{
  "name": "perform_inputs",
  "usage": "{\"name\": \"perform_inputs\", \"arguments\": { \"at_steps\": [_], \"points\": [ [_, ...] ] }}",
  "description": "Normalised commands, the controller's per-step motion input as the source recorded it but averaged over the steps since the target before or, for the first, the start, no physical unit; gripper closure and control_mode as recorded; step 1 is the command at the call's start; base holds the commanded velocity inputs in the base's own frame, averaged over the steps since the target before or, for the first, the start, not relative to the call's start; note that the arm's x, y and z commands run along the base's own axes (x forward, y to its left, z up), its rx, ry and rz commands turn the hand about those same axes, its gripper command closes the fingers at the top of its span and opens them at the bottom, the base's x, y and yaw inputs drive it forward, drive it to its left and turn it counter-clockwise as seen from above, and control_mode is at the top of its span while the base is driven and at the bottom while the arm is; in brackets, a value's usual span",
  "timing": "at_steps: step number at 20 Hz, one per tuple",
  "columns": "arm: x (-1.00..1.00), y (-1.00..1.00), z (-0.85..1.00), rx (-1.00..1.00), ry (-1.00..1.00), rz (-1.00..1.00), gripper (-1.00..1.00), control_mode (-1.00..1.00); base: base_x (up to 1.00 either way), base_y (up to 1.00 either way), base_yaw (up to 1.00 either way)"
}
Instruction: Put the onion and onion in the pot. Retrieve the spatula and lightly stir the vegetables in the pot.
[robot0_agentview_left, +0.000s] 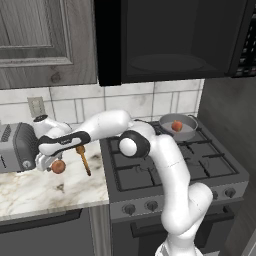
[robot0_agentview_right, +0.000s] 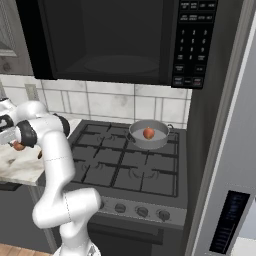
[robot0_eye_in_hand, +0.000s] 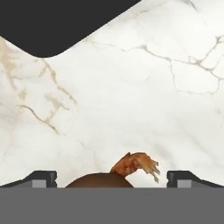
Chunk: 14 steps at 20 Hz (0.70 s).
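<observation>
So the arm is reaching way over to the left, across the marble counter (robot0_agentview_left: 30, 192), with the gripper (robot0_agentview_left: 51, 165) hanging low right beside the toaster (robot0_agentview_left: 15, 147). Its jaws are standing wide open and aren't gripping anything. In the hand view the two fingertips (robot0_eye_in_hand: 41, 178) are sitting far apart, with one onion (robot0_eye_in_hand: 103, 179) lying between them on the counter, its papery top sticking up. From the left base view that same onion is showing just under the hand, near the front of the toaster.

The other onion (robot0_agentview_left: 176, 125) is already sitting in the pot (robot0_agentview_left: 187, 131), which is resting on the far right burner of the stove (robot0_agentview_left: 170, 165).

The spatula (robot0_agentview_left: 83, 159) is lying on the counter just right of the gripper, between it and the stove's left edge, handle pointing toward the near side.
</observation>
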Motion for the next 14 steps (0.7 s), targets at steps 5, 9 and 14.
{"name": "perform_inputs", "arguments": {
  "at_steps": [5,9,14],
  "points": [
    [0.0,-0.21,-0.1,0.0,0.03,-0.13,-1.0,-1.0,0.0,0.0,0.0],
    [0.0,-0.04,-0.1,0.0,0.01,-0.19,-1.0,-1.0,0.0,0.0,0.0],
    [0.0,-0.01,-0.13,0.0,0.07,-0.23,-1.0,-1.0,0.0,0.0,0.0]
  ]
}}
